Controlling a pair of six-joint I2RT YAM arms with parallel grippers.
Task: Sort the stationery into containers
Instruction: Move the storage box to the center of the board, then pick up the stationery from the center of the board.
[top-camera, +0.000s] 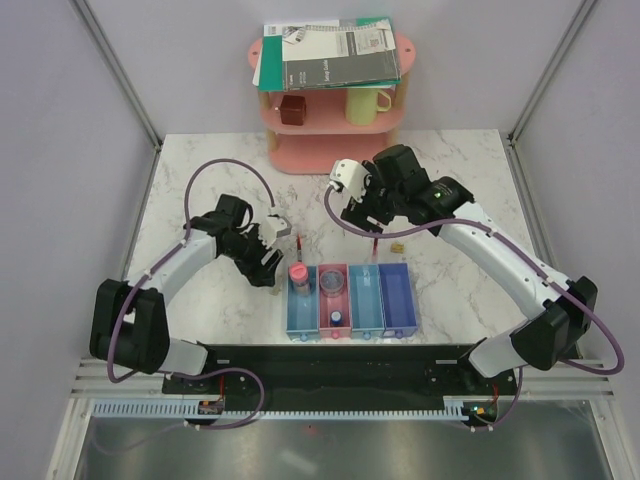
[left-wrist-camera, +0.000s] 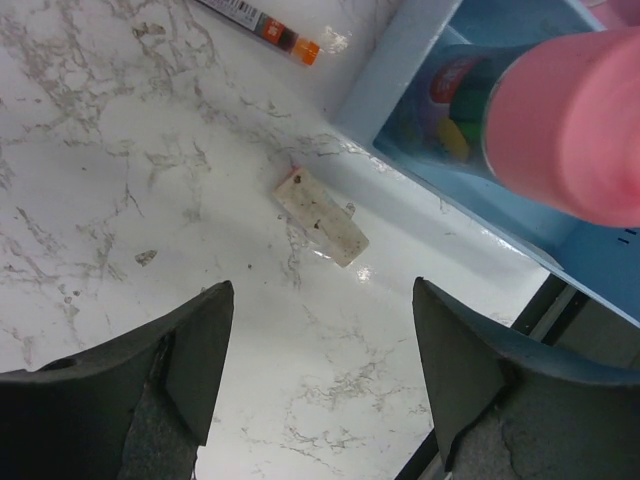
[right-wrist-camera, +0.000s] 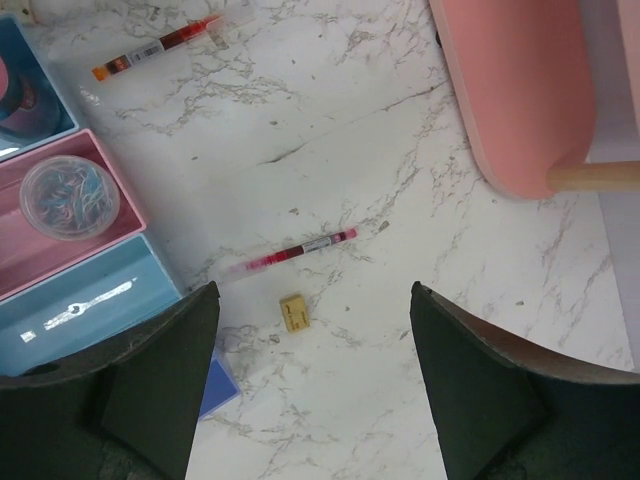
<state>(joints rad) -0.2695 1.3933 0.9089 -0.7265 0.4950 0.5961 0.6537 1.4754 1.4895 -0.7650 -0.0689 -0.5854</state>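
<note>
Four joined trays lie in a row: blue (top-camera: 299, 310), pink (top-camera: 333, 303), light blue (top-camera: 366, 300), violet-blue (top-camera: 397, 298). A pink cylinder (top-camera: 298, 272) stands in the blue tray. A round clear tub and a blue-capped tube (top-camera: 338, 318) lie in the pink tray. My left gripper (left-wrist-camera: 322, 370) is open and empty above an off-white block (left-wrist-camera: 322, 217) lying left of the blue tray (left-wrist-camera: 420, 70). My right gripper (right-wrist-camera: 312, 390) is open and empty above a red pen (right-wrist-camera: 290, 252) and a tan block (right-wrist-camera: 294, 313). A second red pen (right-wrist-camera: 155, 48) lies behind the trays.
A pink shelf rack (top-camera: 330, 130) stands at the back with notebooks (top-camera: 330, 55) on top, a brown cube (top-camera: 292, 109) and a yellow mug (top-camera: 365, 103) inside. Its foot (right-wrist-camera: 520, 80) shows in the right wrist view. A black base strip (top-camera: 340, 365) runs along the near edge.
</note>
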